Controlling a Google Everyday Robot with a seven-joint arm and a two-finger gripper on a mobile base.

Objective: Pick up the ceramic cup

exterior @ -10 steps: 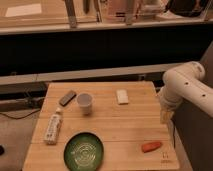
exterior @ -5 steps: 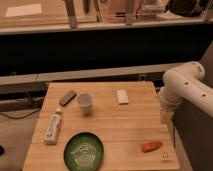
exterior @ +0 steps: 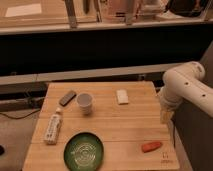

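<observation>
We see a light plank table point(exterior: 125, 131) standing before a broad dark panel point(exterior: 100, 50), with a pale rail point(exterior: 90, 75) along the panel's foot. Above it lies a tan surface point(exterior: 45, 15) with metal legs point(exterior: 71, 15) on it. Grey floor point(exterior: 15, 140) shows at left, crossed by a dark cable point(exterior: 17, 114). The claw point(exterior: 165, 117) hangs at the table's right edge

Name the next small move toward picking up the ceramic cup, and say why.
Probably carry the pincer across the table toward the ceramic cup. The pincer hangs at the table's right edge, far from the cup, which stands upright and untouched on the other half.
</observation>
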